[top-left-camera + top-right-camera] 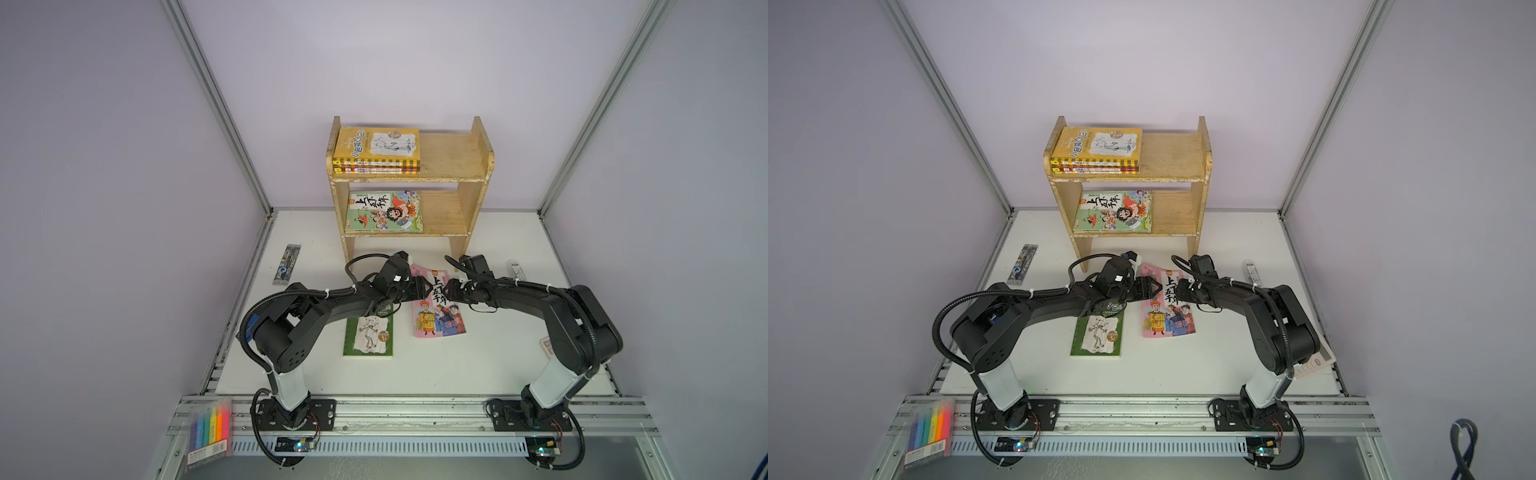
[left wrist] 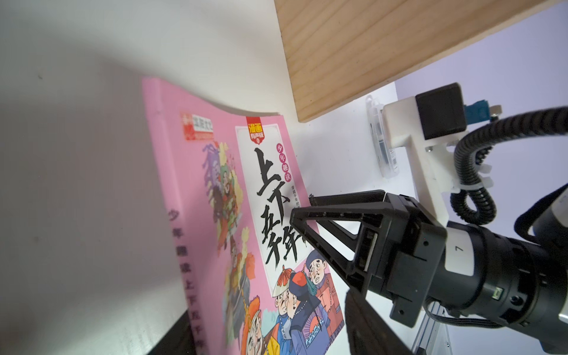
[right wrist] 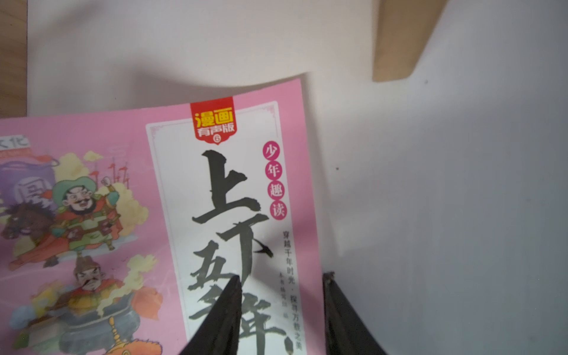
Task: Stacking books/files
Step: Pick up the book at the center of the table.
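A pink cartoon book point(image 1: 436, 307) point(image 2: 246, 215) point(image 3: 123, 215) lies on the white table between both grippers, its far end curling up. My left gripper point(image 1: 422, 286) point(image 2: 266, 307), rolled on its side, has its jaws apart around the book's spine edge; contact is unclear. My right gripper point(image 1: 451, 291) point(image 3: 282, 275) is open, one finger on the cover, the other past the book's edge. A green stick-boy book point(image 1: 368, 334) lies partly under the left arm. On the wooden shelf point(image 1: 457, 158), a yellow-topped stack point(image 1: 378, 145) lies above a green cartoon book point(image 1: 384, 211).
A highlighter pack point(image 1: 210, 430) rests on the front rail at the left. A pinkish calculator point(image 1: 1316, 361) shows behind the right arm. A pen pack point(image 1: 286, 264) lies at the table's left, a clear case point(image 1: 517, 270) at its right. The shelf legs stand just behind the grippers.
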`<state>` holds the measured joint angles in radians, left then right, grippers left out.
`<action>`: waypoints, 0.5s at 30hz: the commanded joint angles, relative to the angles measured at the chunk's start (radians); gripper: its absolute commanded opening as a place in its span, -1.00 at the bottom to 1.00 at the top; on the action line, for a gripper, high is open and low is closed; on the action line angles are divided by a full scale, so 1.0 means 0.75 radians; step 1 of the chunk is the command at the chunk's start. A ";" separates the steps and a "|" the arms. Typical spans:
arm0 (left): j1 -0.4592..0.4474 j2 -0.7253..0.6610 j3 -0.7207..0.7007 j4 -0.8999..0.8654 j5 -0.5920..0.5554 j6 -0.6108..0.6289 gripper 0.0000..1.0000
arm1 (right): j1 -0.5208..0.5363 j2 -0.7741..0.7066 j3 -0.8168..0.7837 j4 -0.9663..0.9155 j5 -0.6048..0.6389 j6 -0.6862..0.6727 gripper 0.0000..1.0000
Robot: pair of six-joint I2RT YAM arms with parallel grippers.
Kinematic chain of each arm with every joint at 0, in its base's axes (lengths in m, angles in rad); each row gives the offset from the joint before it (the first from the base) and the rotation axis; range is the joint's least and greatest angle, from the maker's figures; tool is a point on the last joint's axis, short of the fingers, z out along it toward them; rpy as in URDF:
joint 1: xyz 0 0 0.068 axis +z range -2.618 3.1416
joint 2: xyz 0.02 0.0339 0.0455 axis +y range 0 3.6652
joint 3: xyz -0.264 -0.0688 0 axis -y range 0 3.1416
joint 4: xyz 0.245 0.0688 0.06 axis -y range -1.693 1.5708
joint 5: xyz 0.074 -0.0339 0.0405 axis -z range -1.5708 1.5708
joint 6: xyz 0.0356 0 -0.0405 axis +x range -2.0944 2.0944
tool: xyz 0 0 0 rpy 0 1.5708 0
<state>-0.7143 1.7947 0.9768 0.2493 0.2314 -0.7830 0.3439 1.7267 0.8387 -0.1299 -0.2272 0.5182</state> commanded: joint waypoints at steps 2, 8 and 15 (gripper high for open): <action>-0.001 0.008 0.020 -0.006 0.034 0.000 0.15 | 0.002 0.020 -0.008 -0.146 -0.018 -0.003 -0.12; -0.002 0.000 0.032 -0.064 0.010 0.020 -0.56 | 0.003 0.012 -0.010 -0.136 -0.021 -0.012 -0.10; -0.017 -0.056 0.021 -0.100 -0.017 0.093 -1.00 | 0.003 -0.075 -0.016 -0.121 -0.018 -0.052 -0.04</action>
<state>-0.7219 1.7760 0.9928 0.1719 0.2253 -0.7616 0.3454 1.6928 0.8299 -0.1673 -0.2420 0.4969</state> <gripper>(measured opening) 0.092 0.476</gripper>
